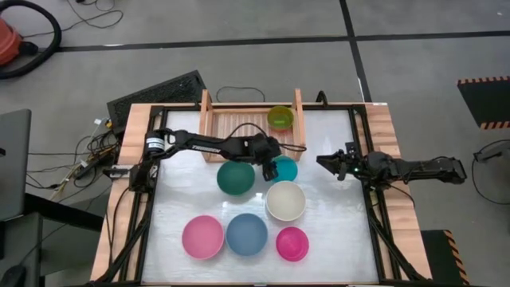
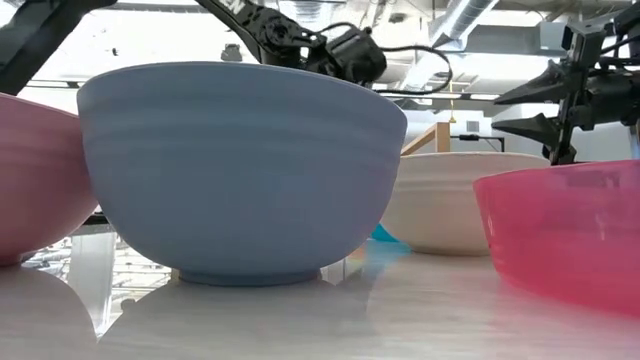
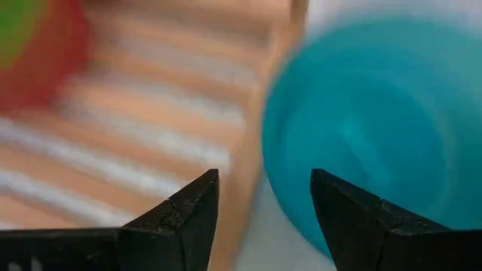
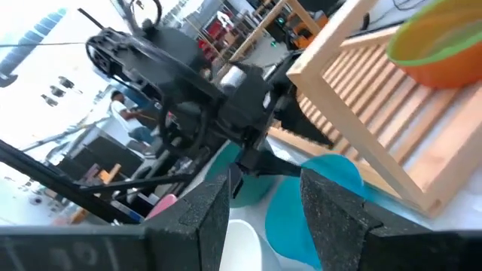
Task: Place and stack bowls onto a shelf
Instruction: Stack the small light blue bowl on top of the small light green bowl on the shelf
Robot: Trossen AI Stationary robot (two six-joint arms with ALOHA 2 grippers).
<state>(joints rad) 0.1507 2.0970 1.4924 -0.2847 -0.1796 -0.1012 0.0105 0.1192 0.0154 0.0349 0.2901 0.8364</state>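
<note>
The wooden shelf (image 1: pixel 239 121) stands at the table's far edge. At its right end an olive-green bowl (image 1: pixel 280 118) sits nested in a red-orange one (image 4: pixel 444 64). My left gripper (image 1: pixel 273 163) is open and hovers over the far-left rim of a small turquoise bowl (image 1: pixel 285 170), just in front of the shelf; in the left wrist view its fingers (image 3: pixel 263 181) stand at that bowl (image 3: pixel 376 128), beside the shelf's front board. My right gripper (image 1: pixel 323 163) is open, above the table to the right of that bowl. The dark teal bowl (image 1: pixel 236 177) rests on the table.
Cream-white (image 1: pixel 285 200), pink (image 1: pixel 202 237), blue (image 1: pixel 247 233) and magenta (image 1: pixel 292 243) bowls stand on the near half of the white tabletop. The shelf's left and middle slats (image 3: pixel 113 150) are bare. Black frame rails (image 1: pixel 374 215) run along the table's sides.
</note>
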